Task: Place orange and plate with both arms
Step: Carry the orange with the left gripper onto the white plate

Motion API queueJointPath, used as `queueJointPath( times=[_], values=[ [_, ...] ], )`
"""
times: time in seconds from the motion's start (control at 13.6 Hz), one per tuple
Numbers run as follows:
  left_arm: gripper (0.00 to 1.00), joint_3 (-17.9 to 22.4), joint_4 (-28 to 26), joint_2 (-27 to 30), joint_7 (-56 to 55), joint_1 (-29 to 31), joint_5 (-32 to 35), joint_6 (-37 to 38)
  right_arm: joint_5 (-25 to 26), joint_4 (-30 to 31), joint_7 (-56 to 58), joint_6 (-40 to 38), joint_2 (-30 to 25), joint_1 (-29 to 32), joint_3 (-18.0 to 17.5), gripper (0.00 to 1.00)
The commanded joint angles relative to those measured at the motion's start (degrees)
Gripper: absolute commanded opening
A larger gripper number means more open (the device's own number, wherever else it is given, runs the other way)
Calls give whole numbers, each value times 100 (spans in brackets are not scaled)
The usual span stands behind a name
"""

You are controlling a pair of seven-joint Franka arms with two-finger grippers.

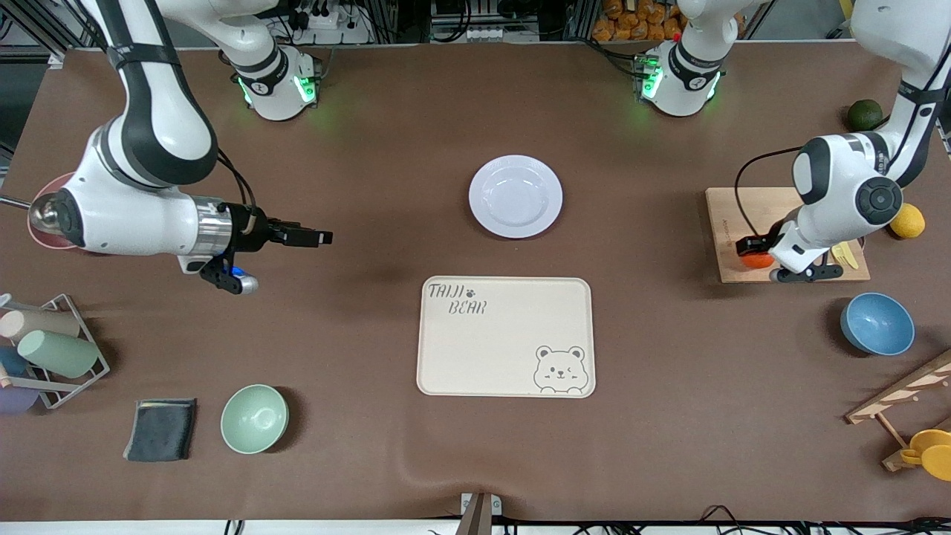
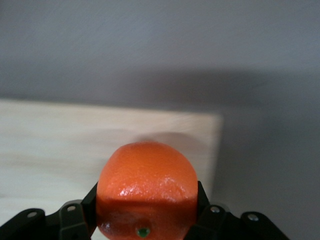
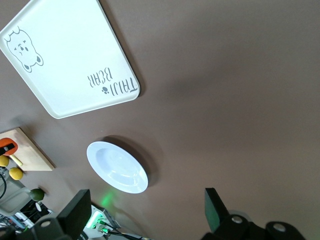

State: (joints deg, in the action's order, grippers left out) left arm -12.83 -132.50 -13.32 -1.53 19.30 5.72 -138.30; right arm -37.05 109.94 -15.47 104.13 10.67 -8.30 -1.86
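The orange sits between the fingers of my left gripper, which is shut on it at the edge of a wooden cutting board toward the left arm's end of the table. In the left wrist view the orange fills the jaws, with the board under it. I cannot tell whether it touches the board. The pale plate lies mid-table, farther from the front camera than the bear-print tray. My right gripper is open and empty over bare table. The right wrist view shows the plate.
A lemon and a dark green fruit lie by the board. A blue bowl, a green bowl, a dark cloth, a cup rack and a wooden rack stand along the nearer edge.
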Motion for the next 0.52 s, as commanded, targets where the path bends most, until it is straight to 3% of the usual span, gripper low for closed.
queueJointPath(
  times=[0.0, 0.22, 0.44],
  values=[
    [5, -735, 415, 295, -197, 47, -640, 801, -162, 238, -79, 178, -152, -84, 1, 100],
    [5, -1658, 1058, 278, -1450, 12, -748, 1620, -556, 449, -79, 432, -161, -154, 1, 100],
    [5, -2661, 1322, 112, -3129, -84, -739, 1657, -637, 729, -70, 844, -222, -312, -8, 100]
  ],
)
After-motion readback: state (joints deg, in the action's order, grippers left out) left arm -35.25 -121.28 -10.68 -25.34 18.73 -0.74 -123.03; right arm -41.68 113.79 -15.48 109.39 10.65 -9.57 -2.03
